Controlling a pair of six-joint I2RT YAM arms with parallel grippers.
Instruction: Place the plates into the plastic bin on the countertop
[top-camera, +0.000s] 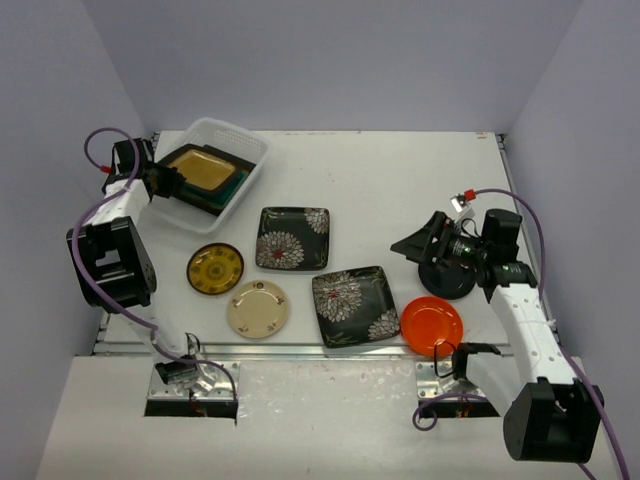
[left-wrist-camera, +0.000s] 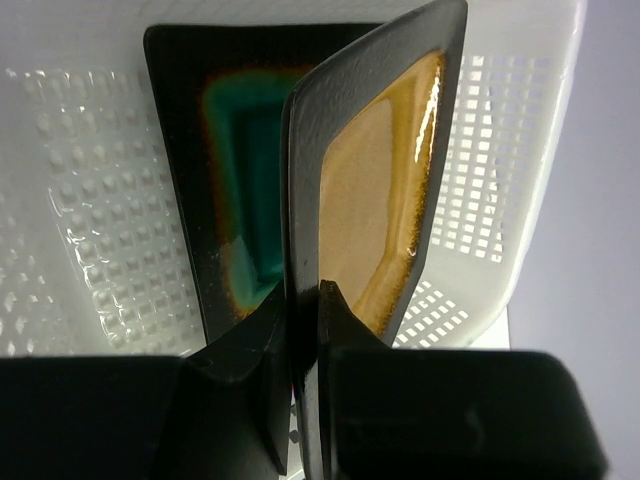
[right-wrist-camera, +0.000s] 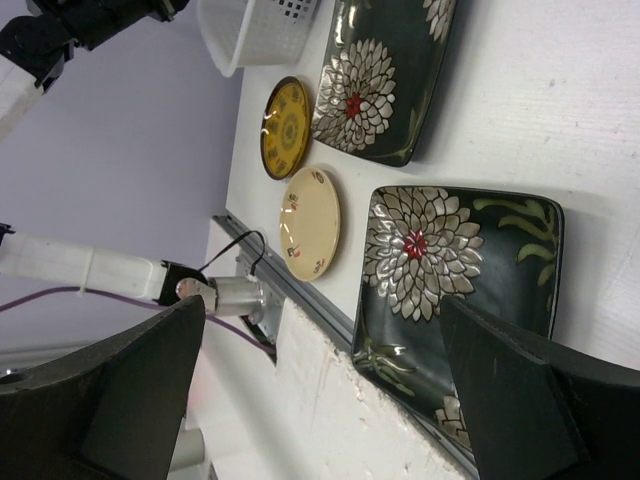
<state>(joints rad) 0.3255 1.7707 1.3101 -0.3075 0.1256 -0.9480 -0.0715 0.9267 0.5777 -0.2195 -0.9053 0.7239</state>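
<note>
The left hand (left-wrist-camera: 303, 300) grips the rim of the amber square plate (left-wrist-camera: 375, 190), tilted over a teal square plate (left-wrist-camera: 245, 170) inside the translucent white plastic bin (left-wrist-camera: 500, 150), far left; the right hand (top-camera: 408, 244) gapes wide, empty

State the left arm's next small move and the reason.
Probably open the left gripper to release the amber plate. It pinches the plate's rim, and the plate lies inside the plastic bin, over the teal plate. I cannot tell whether it rests flat yet.
</note>
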